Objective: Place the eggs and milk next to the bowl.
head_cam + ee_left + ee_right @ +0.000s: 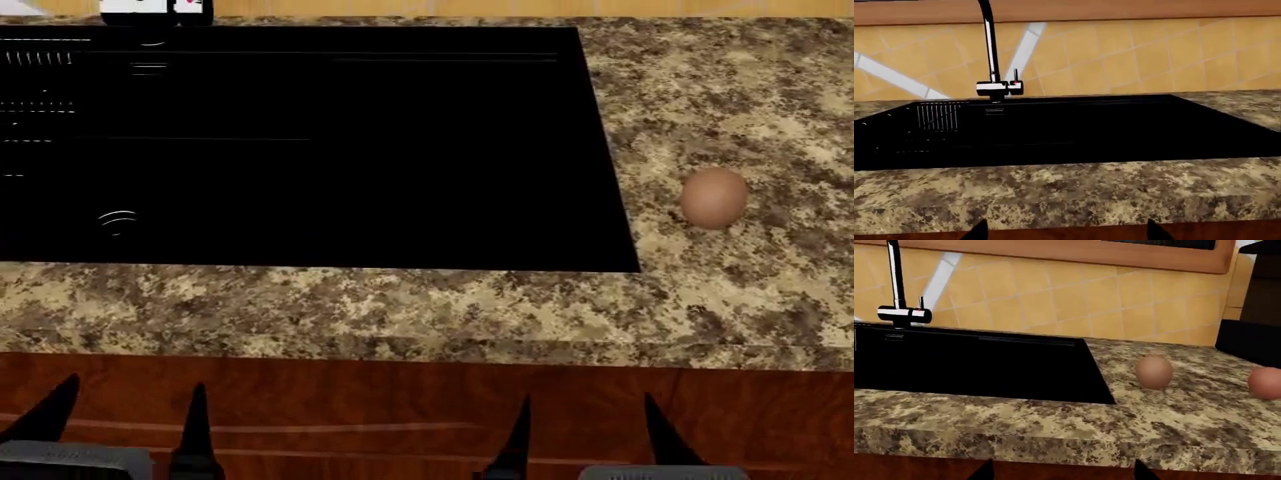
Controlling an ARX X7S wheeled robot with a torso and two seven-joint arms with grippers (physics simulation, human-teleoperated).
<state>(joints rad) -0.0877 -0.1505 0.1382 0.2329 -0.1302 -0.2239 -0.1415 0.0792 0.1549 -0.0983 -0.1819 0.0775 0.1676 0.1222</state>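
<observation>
A plain tan-brown egg (714,197) lies on the speckled granite counter (400,310), just right of the black sink (307,140). In the right wrist view the same egg (1153,371) stands with a redder egg (1264,382) beside it at the picture's edge. The milk and the bowl are out of view. My left gripper (127,410) and right gripper (587,430) both hang open and empty below the counter's front edge, before the wooden cabinet face. The left gripper (1066,232) faces the sink, while the right gripper (1062,471) faces the sink's corner and the eggs.
A black and chrome faucet (992,60) rises behind the sink against a yellow tiled wall (1134,55). A tall black appliance (1252,320) stands at the back of the counter, beyond the eggs. The counter's thick front edge (400,345) lies between the grippers and the eggs.
</observation>
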